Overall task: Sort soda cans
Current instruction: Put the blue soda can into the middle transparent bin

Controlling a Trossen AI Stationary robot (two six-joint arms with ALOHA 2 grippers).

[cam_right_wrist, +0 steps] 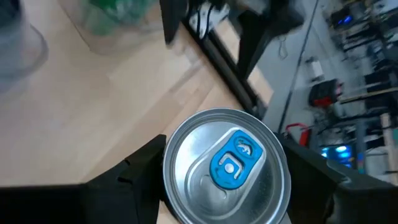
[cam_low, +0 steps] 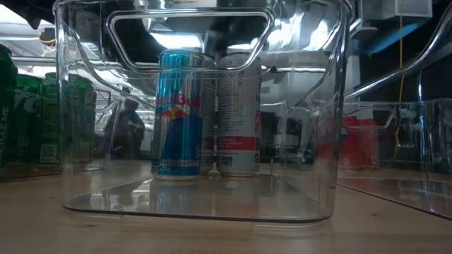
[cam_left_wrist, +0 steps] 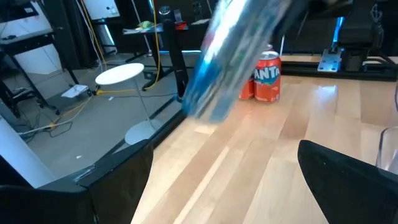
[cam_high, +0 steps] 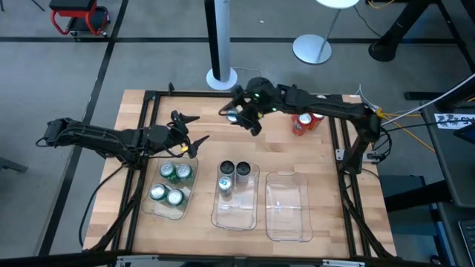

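1. Wooden table fills the middle of the high view. It is the biggest thing, and it looks flat and hard, so we think a can set on it will stand well.
2. Clear trays come next, three in a row low in that view. We see the left tray with four green cans, the middle tray with two silver-grey cans and a blue one, and the right tray with no cans in it.
3. Next, the arms. Our right gripper sits in the upper middle of the high view, and its two fingers squeeze the sides of a silver-grey can with a blue tab. Our left gripper waits at middle left, above the green cans, with its fingers spread apart and nothing in them.
4. Smallest are the red cans, standing on the wood at upper right, near the right arm.
5. How will a can handle? We think the thin metal is smooth and slippery. It may dent if we squeeze too hard. Full cans would be heavy.
6. We would hold a can around its middle, on the round sides, not by the top rim.
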